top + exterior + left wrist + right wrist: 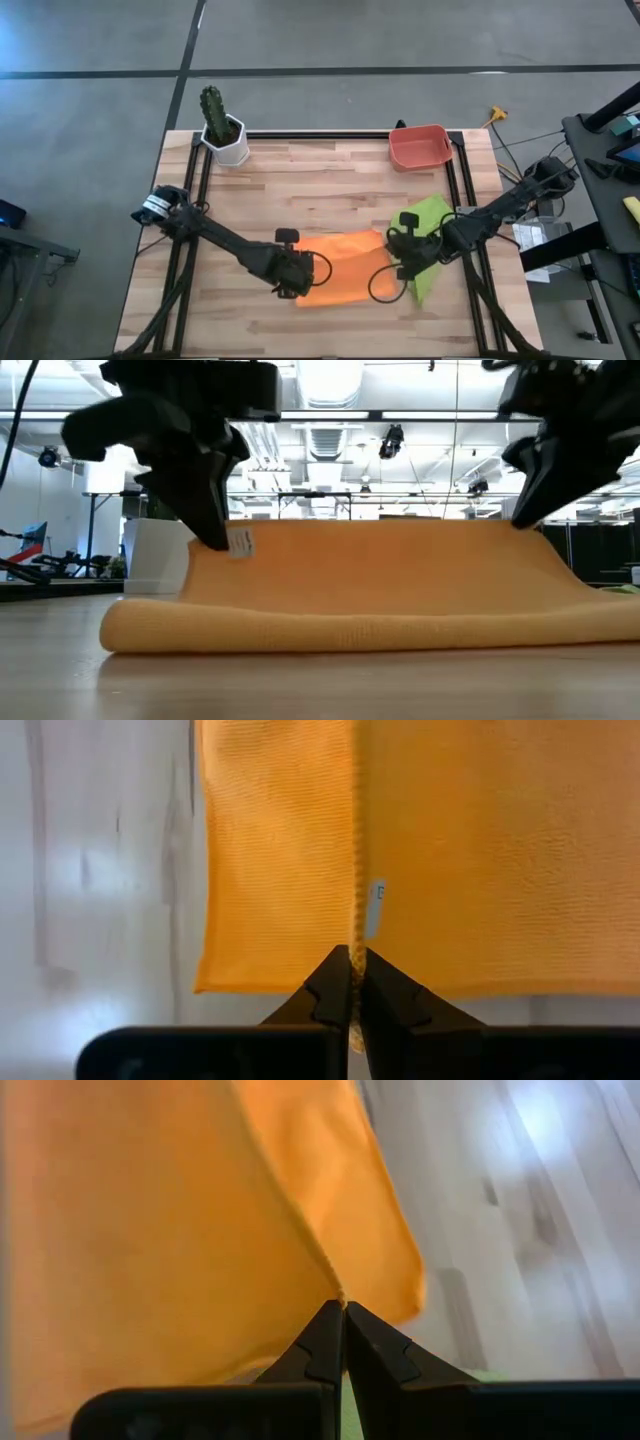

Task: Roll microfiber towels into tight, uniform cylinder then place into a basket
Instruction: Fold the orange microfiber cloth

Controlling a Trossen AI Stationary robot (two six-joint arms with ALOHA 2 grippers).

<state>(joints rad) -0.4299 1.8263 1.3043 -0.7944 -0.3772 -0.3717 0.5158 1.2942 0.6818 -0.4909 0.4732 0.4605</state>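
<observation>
On a pale wooden desk (330, 180) over grey floor, both arms' fingers, left (297, 287) and right (392, 270), pinch the orange towel's (345, 265) lifted edge, green towel (428, 225) beside, basket (418, 148) behind.

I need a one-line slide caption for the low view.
Both claws, left and right, pinch the orange towel's raised edge above the table.
</observation>
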